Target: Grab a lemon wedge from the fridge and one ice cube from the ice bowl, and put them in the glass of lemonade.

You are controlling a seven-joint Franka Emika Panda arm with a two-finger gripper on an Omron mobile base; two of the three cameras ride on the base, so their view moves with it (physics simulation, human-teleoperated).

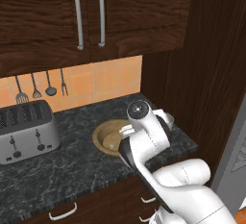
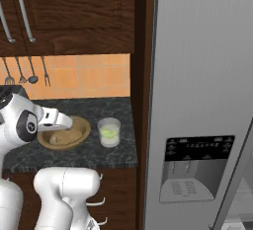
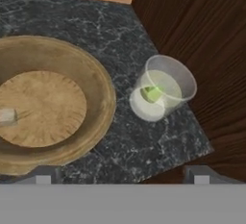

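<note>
Since a green wedge (image 3: pixel 153 93) already floats in the glass of lemonade (image 3: pixel 163 93), the lemon half looks done. The fingers (image 3: pixel 122 176) stand open and empty at the frame's bottom, and an ice cube (image 3: pixel 6 117) waits in the ice bowl (image 3: pixel 96 74) at left.

The glass of lemonade (image 3: pixel 163 94) stands upright at three o'clock of the wooden ice bowl (image 3: pixel 98 88), a green wedge inside; the grey fridge (image 2: pixel 202 76) is farther right.

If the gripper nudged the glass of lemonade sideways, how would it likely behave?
The glass of lemonade is short and partly filled, so it would probably slide rather than tip. Its smooth clear wall looks slippery. It stands near the counter edge, so a push outward risks a fall.
</note>
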